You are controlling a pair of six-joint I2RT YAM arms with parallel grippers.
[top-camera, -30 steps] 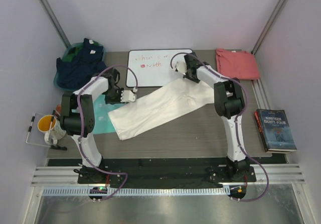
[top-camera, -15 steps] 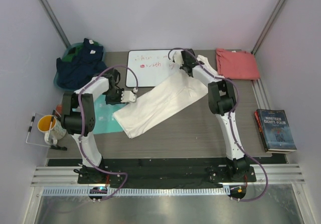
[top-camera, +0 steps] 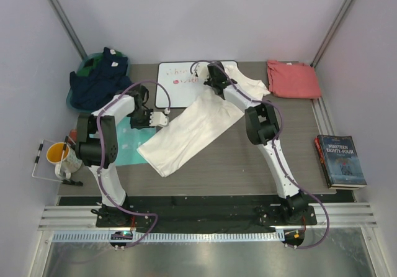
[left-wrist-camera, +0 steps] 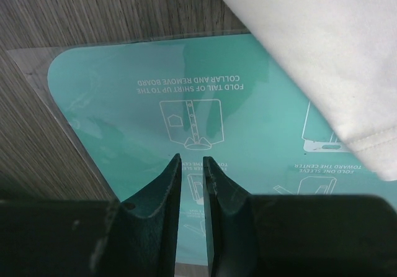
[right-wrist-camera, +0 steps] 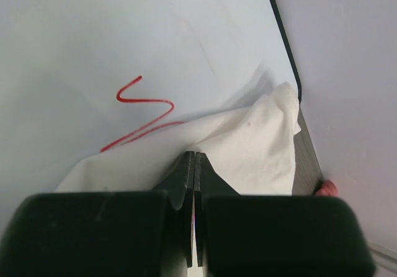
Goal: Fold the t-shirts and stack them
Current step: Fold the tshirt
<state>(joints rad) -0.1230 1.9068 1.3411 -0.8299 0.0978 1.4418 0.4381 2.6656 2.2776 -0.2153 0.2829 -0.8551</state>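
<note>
Right gripper [top-camera: 213, 77] has swung left since a second ago, dragging the top end of the cream-white t-shirt [top-camera: 192, 128] onto the whiteboard [top-camera: 177, 84]. Its jaws are pressed together, pinching a bunch of that cloth. The shirt lies as a long diagonal strip across the tabletop [top-camera: 236, 165], with its lower end overlapping the teal board [left-wrist-camera: 124, 90]. Left gripper [left-wrist-camera: 191, 160] hovers over that board, jaws slightly spread with nothing between them. From above, arm and shirt hide most of the board. Salmon-red t-shirt [top-camera: 293, 79] sits folded at the far right corner, well apart.
</note>
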